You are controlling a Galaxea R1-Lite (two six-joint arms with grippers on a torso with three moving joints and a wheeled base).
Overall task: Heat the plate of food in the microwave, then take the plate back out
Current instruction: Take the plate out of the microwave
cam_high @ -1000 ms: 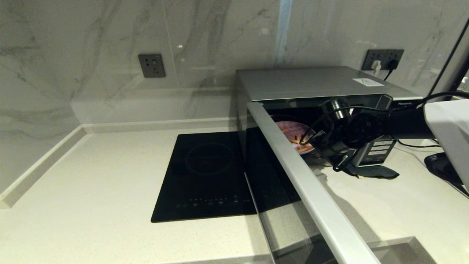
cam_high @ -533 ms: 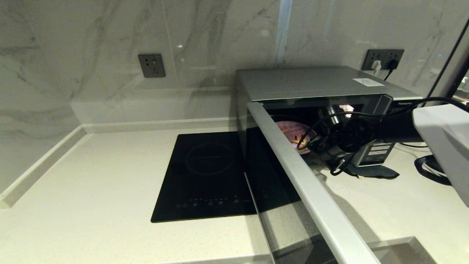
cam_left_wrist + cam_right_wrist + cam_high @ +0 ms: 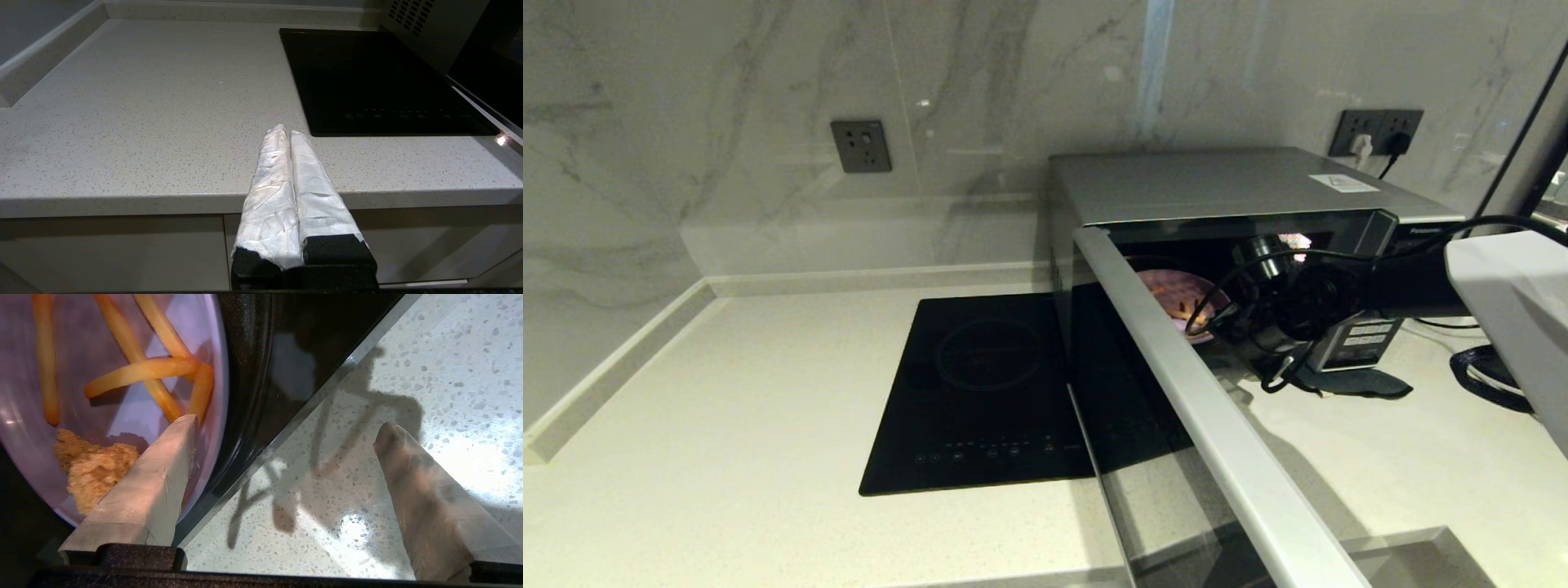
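Overhead, small round lilac plastic plate of food [image 3: 1176,300] is sitting inside boxy silver microwave [image 3: 1217,189], door swung open. Left wrist: left claw [image 3: 284,132] is resting pressed together over speckled surface [image 3: 143,114]. Right wrist: right claw [image 3: 286,426] is hanging spread, one finger over plate, pinching nothing.

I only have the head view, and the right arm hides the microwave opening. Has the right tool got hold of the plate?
Observer: No. The right tool stands open. One finger is over the near rim of the plate of food, the other over the countertop outside the microwave.
Operator: What's on the plate?
Observer: Golden fries and a crumbly breaded piece close to that finger.
Operator: And the left arm? It's out of my picture.
Observer: The left tool is shut and empty, parked at the counter's front edge near the hob.
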